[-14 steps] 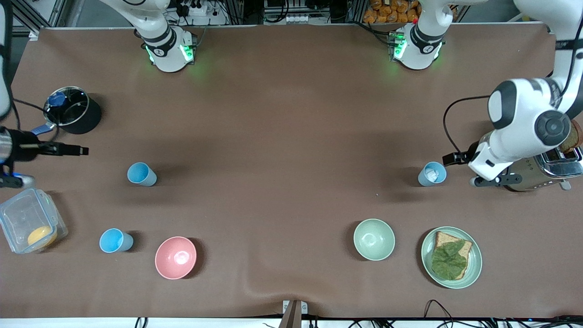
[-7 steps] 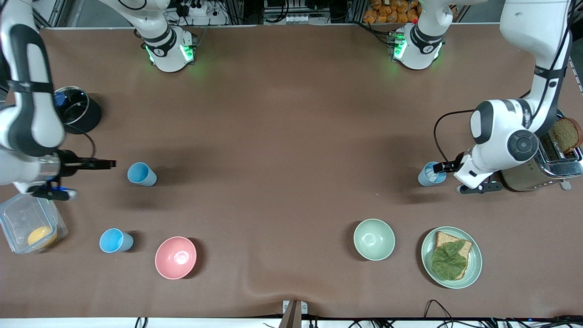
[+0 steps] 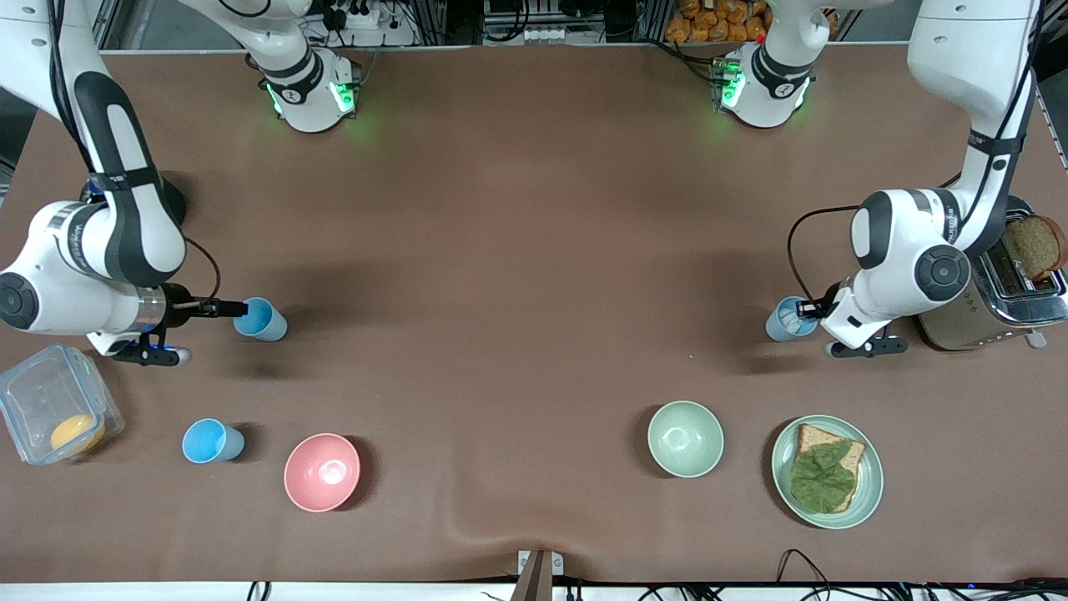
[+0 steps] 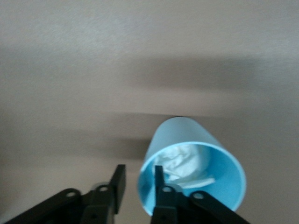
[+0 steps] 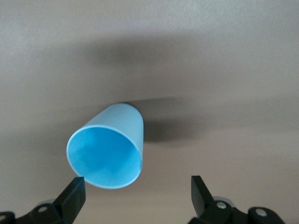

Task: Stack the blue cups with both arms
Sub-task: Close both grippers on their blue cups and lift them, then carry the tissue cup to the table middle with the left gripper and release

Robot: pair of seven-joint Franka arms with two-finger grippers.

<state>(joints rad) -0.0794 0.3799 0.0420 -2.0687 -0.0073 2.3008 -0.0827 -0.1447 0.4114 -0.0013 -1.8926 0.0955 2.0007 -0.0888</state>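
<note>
A sky-blue cup [image 3: 260, 319] stands toward the right arm's end of the table. My right gripper [image 3: 238, 308] is beside its rim. In the right wrist view the gripper [image 5: 136, 192] is wide open, and the cup [image 5: 105, 149] is just ahead of the fingertips, closer to one finger. A paler blue cup [image 3: 788, 320] with crumpled white paper inside stands toward the left arm's end. My left gripper [image 3: 805, 309] is at its rim. In the left wrist view the gripper [image 4: 139, 179] is open, with one finger inside the cup [image 4: 191, 163] and one outside. A third blue cup [image 3: 213, 441] stands nearer the front camera.
A pink bowl [image 3: 322, 472] sits beside the third cup. A pale green bowl [image 3: 685, 438] and a plate with a sandwich [image 3: 826, 472] lie nearer the camera than the paler cup. A toaster [image 3: 993, 305] and a clear box [image 3: 50, 415] sit at the table's ends.
Both arms swung inward from the table's ends. The right gripper reached the sky-blue cup's rim. The left gripper moved onto the paler cup's rim.
</note>
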